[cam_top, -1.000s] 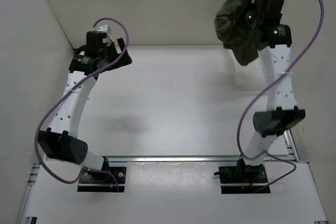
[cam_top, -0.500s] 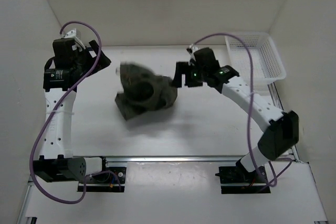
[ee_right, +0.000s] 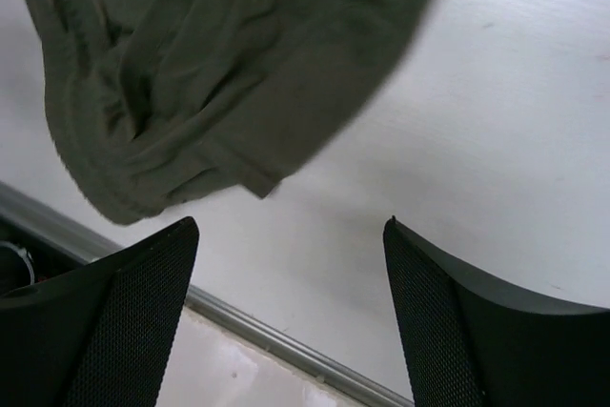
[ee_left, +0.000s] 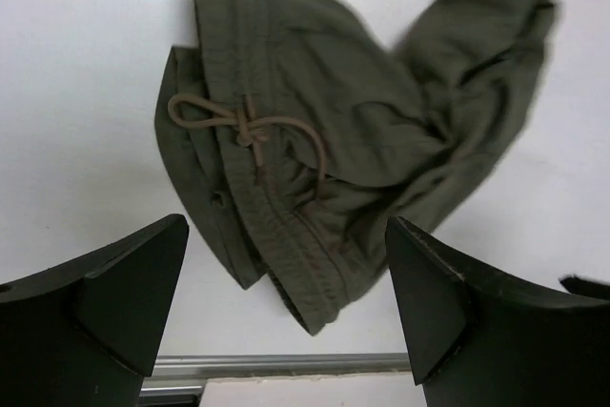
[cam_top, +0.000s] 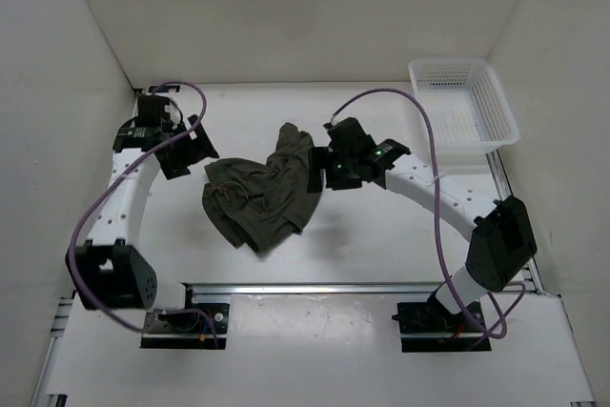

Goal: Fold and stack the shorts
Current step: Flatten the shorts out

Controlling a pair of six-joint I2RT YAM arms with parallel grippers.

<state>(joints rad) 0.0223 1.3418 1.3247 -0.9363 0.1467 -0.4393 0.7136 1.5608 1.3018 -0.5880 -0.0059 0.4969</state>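
Now the shorts [cam_top: 259,193] lie crumpled on the table [cam_top: 381,235], unfolded.
The left gripper [cam_top: 195,152] and the right gripper [cam_top: 313,167] hover at opposite sides of the shorts, fingers apart and empty, probably ready to take one edge each.

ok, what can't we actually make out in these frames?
- Top view: the shorts lie crumpled, and their own folds hide where each leg ends.
- Top view: the right tool is dark against the dark fabric, so I cannot tell if it is touching or apart.
- Left wrist view: the far part of the fabric is blurred and cut off by the top-right edge.
- Right wrist view: the fabric is blurred and cut off by the top and left edges.
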